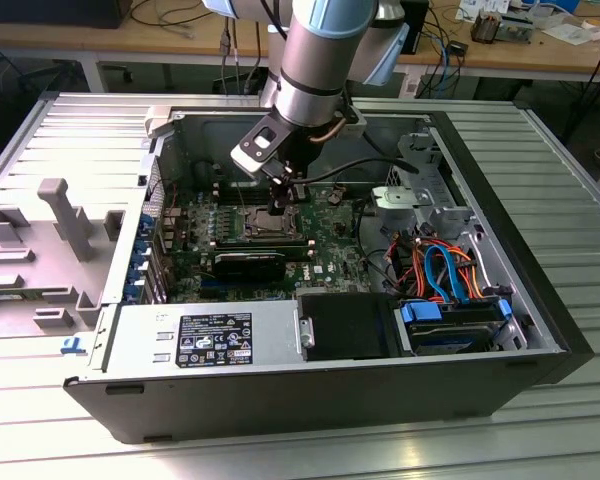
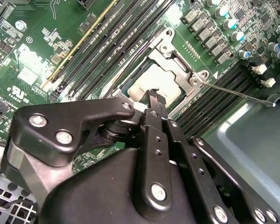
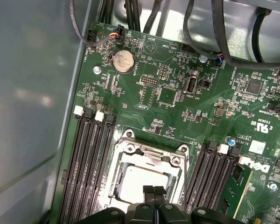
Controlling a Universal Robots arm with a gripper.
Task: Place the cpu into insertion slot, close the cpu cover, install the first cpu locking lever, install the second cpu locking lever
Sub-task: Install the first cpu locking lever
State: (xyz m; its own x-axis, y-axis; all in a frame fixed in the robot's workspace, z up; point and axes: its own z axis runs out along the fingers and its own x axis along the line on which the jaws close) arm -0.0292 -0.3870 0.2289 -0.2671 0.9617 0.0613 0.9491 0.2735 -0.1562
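The cpu (image 3: pixel 135 184) lies flat in the insertion slot (image 3: pixel 113 179), its silvery top showing through the window of the cpu cover (image 3: pixel 151 156), which lies down over it. My gripper (image 3: pixel 154 191) is shut, its fingertips together just above the cpu's edge, with nothing seen between them. In the second wrist view the gripper (image 2: pixel 154 97) hangs over the cpu (image 2: pixel 147 81), framed by the cover (image 2: pixel 170 49). A thin lever rod (image 2: pixel 238 93) sticks out from the socket's corner. In the exterior view the gripper (image 1: pixel 280 205) is low inside the case over the slot (image 1: pixel 260 228).
Long black memory slots (image 3: pixel 86 163) flank the socket on both sides on the green board (image 3: pixel 177 79). Black cables (image 3: pixel 205 28) hang along one board edge. The open computer case (image 1: pixel 540 300) holds a power supply (image 1: pixel 210 335) and drive cables (image 1: pixel 445 265).
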